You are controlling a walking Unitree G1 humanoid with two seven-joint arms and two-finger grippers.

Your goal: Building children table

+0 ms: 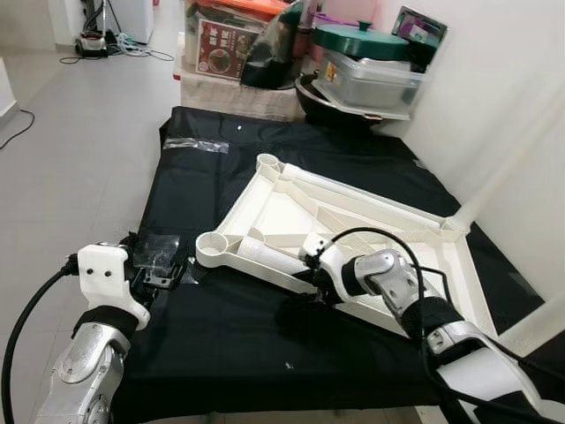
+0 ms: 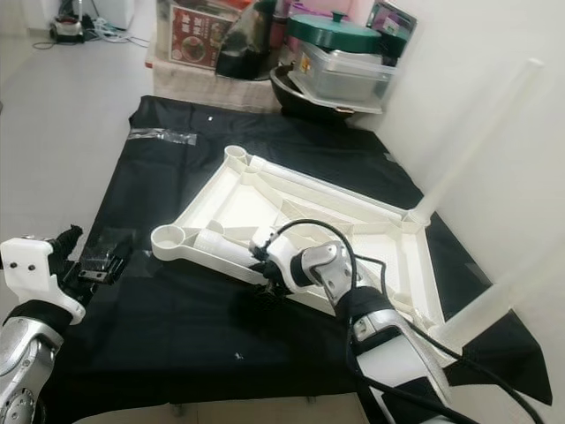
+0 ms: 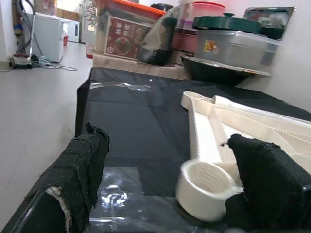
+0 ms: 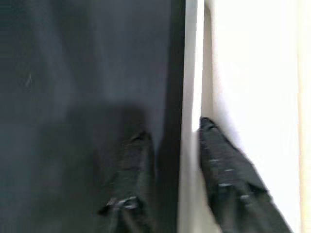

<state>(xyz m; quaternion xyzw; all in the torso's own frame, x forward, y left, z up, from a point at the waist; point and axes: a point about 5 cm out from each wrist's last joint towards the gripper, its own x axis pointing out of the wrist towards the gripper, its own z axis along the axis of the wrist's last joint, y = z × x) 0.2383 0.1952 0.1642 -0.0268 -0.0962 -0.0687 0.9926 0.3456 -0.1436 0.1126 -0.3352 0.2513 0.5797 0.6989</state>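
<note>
Left eye view: the white plastic tabletop point(image 1: 353, 212) lay upside down on a black sheet point(image 1: 221, 336) spread over a work table. The right gripper point(image 1: 311, 296) was down at the tabletop's near edge, right beside a loose white leg point(image 1: 269, 258) lying next to the corner socket point(image 1: 212, 247). The left gripper point(image 1: 163, 265) hovered off past that same corner, over a bit of clear plastic wrap point(image 1: 159, 247) on the sheet.

Right eye view: same layout, plus one leg point(image 2: 477, 132) already standing up from the far corner, away from both grippers, and another leg point(image 2: 481, 309) poking up near the robot's right side. Boxes and pots point(image 2: 344, 53) were piled beyond the sheet.

Left wrist view: the left fingers point(image 3: 82, 170) were spread wide apart, holding nothing, with the round socket point(image 3: 206, 187) sitting just in front, close to one finger.

Right wrist view: pretty blurry, but the right fingers point(image 4: 228, 174) were parted and straddled the tabletop's edge point(image 4: 192, 97), one on the sheet side, one on the white side. Couldn't tell if they were actually pinching it.
</note>
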